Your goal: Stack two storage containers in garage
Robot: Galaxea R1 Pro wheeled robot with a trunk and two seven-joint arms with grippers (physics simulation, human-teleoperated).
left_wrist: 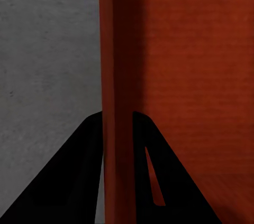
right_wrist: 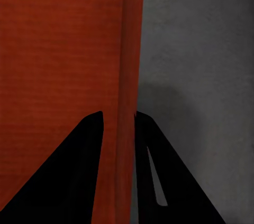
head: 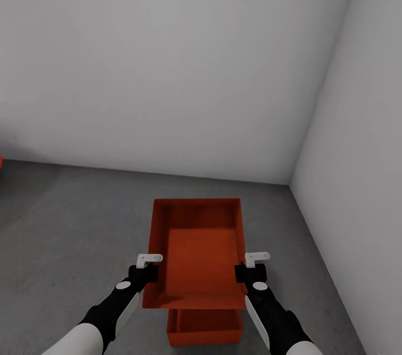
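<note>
Both my left gripper (head: 149, 267) and right gripper (head: 250, 265) clamp opposite walls of the upper container (head: 196, 249), holding it level above the lower container (head: 205, 328) on the concrete floor (head: 72, 243) for stacking.

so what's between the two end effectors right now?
The upper storage container: left end effector clamps its left wall, right end effector its right wall, as the head view shows. The second container sits lower, on the concrete floor.
</note>
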